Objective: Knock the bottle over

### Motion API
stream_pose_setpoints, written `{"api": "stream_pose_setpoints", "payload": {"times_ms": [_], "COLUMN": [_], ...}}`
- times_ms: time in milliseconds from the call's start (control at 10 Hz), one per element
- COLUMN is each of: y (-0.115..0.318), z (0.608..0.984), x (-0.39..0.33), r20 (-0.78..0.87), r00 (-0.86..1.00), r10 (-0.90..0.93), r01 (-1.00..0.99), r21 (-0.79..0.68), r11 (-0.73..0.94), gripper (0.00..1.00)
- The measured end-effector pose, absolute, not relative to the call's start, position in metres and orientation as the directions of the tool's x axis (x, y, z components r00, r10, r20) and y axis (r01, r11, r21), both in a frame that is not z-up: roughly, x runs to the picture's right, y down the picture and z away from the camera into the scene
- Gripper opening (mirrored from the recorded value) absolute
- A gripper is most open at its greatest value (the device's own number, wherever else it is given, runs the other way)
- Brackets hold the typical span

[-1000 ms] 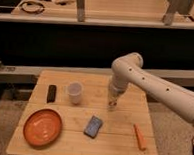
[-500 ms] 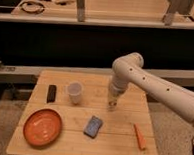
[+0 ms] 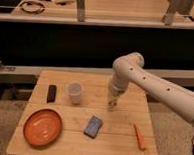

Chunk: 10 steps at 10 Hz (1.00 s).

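Over the middle of the bench (image 3: 120,146), the gripper (image 3: 113,98) hangs with its fingers closed on the slim bottle (image 3: 111,106). The bottle is held above the bench, apart from the white cup (image 3: 75,92). Nothing has shifted in the past second: arm and bottle hold their places, so the knock apparently has yet to land.

no legible text, no readable labels, brands, numbers or signs
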State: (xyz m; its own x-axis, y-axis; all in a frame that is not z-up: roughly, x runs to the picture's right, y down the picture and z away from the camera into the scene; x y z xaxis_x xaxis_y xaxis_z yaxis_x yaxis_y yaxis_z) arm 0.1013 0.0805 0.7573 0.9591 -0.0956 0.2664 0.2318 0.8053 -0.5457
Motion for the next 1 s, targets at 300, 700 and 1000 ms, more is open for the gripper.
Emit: {"api": "stream_pose_setpoints", "payload": {"times_ms": [300,700,1000], "y": [0.0795,0.0782,0.077], "z": [0.7579,0.7588,0.7591], "x": [0.1013,0.1018,0.1019], "r20": [0.267,0.268,0.268], "r00": [0.96,0.96,0.961], "r10": [-0.089,-0.079,-0.073], "r01": [0.226,0.218,0.213], "r21": [-0.545,-0.543,-0.542], "r11": [0.807,0.811,0.813], "gripper": [0.05,0.05,0.05]}}
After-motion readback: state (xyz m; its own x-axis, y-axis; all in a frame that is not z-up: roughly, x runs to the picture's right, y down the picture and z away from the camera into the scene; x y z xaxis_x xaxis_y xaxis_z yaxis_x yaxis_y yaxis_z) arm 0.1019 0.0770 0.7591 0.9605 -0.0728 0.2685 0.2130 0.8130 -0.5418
